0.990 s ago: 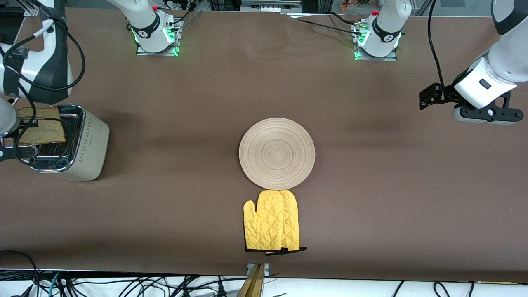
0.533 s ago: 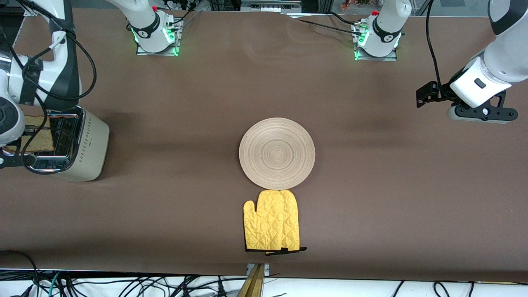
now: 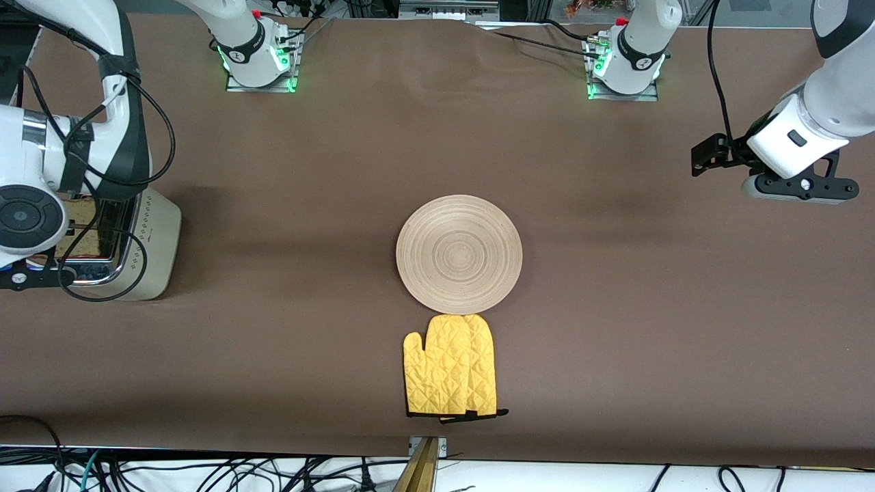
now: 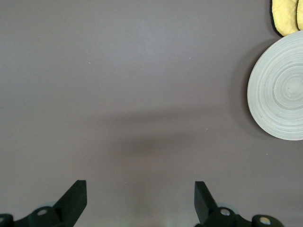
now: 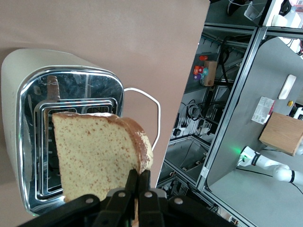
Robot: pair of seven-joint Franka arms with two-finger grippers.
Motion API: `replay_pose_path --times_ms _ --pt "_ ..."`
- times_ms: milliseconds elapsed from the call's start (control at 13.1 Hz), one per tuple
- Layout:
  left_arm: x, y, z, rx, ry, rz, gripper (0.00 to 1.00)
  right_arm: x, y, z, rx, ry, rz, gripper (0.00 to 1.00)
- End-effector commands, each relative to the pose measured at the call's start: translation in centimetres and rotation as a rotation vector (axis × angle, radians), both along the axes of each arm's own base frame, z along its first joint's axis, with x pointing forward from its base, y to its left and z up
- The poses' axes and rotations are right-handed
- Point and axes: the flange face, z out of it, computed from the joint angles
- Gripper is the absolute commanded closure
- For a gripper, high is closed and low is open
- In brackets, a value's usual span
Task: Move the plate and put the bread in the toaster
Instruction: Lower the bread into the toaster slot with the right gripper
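Your right gripper [image 5: 138,182] is pinched on the bread [image 5: 99,156] by its crust edge, over the toaster [image 3: 147,239] at the right arm's end; held so near the edge, the slice could tilt and catch the slot's rim. The plate [image 3: 459,253] sits mid-table, touching the yellow mitt [image 3: 450,365]. Your left gripper [image 4: 140,204] waits, jaws apart.

High front camera overlooks the table; left wrist shares the plate [image 3: 459,253].
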Motion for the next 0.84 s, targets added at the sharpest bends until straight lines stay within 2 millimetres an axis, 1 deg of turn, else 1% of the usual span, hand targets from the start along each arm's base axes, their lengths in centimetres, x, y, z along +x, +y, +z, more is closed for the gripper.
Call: replay_pose_path --times_ms 0,457,761 --pt "0.2 0.3 0.4 -0.006 0.008 0.012 0.0 -0.3 0.1 -0.6 -0.006 -0.015 -0.019 1.0" --pt "0.2 0.0 0.4 -0.006 0.008 0.007 0.0 -0.8 -0.2 -1.7 0.0 0.012 -0.037 1.0" --pt "0.2 0.2 0.5 -0.006 0.006 0.009 0.0 -1.0 -0.1 -2.6 0.014 0.008 -0.058 1.0"
